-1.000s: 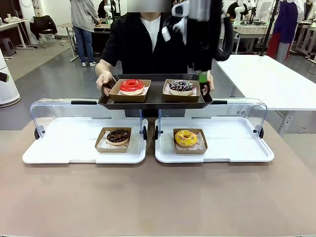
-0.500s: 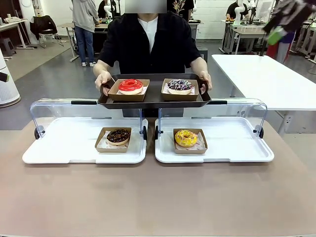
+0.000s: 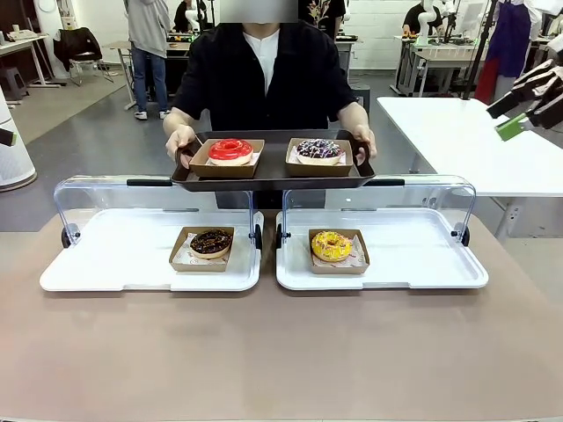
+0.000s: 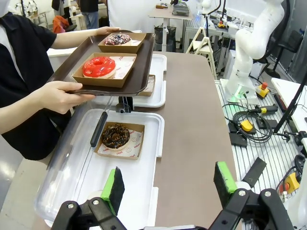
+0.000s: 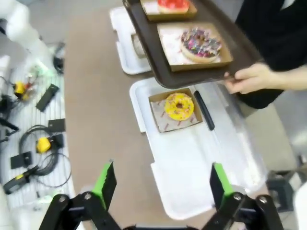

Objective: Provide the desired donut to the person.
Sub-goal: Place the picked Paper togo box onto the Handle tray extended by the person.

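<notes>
The person [image 3: 264, 70] holds a dark tray [image 3: 273, 176] above the table's far edge, with a red-glazed donut [image 3: 230, 149] and a sprinkled donut [image 3: 318, 150] in paper boxes. A chocolate donut [image 3: 210, 242] sits on the left white tray [image 3: 106, 255] and a yellow donut [image 3: 331, 245] on the right white tray [image 3: 422, 255]. My left gripper [image 4: 170, 184] hangs open beyond the left tray's left end, short of the chocolate donut [image 4: 115, 135]. High at the far right, my right gripper [image 3: 503, 116] is open away from the yellow donut [image 5: 179, 106]. Nothing marks one donut as desired.
Both white trays have clear lids [image 3: 88, 189] swung up at the back, with black handles. A white table [image 3: 475, 141] stands at the right behind mine. Cables and tools [image 4: 249, 127] lie on a metal platform beside the table. The brown tabletop [image 3: 281, 352] is bare at the front.
My right arm has swung from in front of the person up and away to the far right. The person has shifted the dark tray slightly.
</notes>
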`<state>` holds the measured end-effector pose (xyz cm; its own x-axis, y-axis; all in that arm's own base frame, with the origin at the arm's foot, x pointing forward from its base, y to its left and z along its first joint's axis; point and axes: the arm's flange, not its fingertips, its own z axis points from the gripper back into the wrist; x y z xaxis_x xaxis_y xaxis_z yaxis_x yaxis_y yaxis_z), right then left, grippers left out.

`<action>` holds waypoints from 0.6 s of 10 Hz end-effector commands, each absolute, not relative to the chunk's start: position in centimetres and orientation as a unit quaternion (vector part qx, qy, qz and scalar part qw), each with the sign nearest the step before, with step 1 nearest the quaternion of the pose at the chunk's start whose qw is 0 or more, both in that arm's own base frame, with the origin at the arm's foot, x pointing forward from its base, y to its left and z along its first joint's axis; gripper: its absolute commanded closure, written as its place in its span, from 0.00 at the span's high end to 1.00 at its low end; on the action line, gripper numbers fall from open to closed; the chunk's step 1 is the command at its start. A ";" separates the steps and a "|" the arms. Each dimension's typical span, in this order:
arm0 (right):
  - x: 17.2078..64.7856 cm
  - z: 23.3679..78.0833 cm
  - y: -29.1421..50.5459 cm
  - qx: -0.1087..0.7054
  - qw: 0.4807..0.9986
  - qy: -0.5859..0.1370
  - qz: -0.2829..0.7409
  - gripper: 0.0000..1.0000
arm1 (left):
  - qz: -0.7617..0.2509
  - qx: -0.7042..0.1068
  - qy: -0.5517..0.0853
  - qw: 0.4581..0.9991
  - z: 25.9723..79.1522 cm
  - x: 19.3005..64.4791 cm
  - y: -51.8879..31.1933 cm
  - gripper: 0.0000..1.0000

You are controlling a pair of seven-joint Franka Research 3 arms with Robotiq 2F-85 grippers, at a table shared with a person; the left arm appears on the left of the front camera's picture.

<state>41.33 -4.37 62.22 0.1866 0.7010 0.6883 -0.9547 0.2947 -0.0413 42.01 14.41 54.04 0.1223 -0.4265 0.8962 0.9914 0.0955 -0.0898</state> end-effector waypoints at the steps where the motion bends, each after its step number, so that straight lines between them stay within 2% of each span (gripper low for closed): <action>1: 41.0 63.5 -6.1 0.213 0.747 -0.338 0.531 1.00 | -0.551 -0.385 -0.369 0.642 54.1 41.9 14.4 0.98; 3: 41.2 62.6 -5.0 0.204 0.744 -0.317 0.551 1.00 | -0.551 -0.385 -0.369 0.642 54.1 41.9 14.4 0.98; 4: 42.7 63.0 -6.4 0.418 0.649 -0.312 0.554 1.00 | -0.551 -0.385 -0.369 0.642 54.1 41.9 14.4 0.98; 5: 44.2 62.7 -8.2 0.451 0.625 -0.340 0.539 1.00 | -0.551 -0.385 -0.369 0.642 54.1 41.9 14.4 0.98; 6: 44.9 61.9 -9.3 0.447 0.617 -0.358 0.539 1.00 | -0.551 -0.385 -0.369 0.642 54.1 41.9 14.4 0.98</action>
<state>42.50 -6.88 62.16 0.1238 0.4092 0.9040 -0.9920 0.0728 0.1029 42.01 14.42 54.04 0.1223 -0.4266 0.8961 0.9913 0.0958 -0.0897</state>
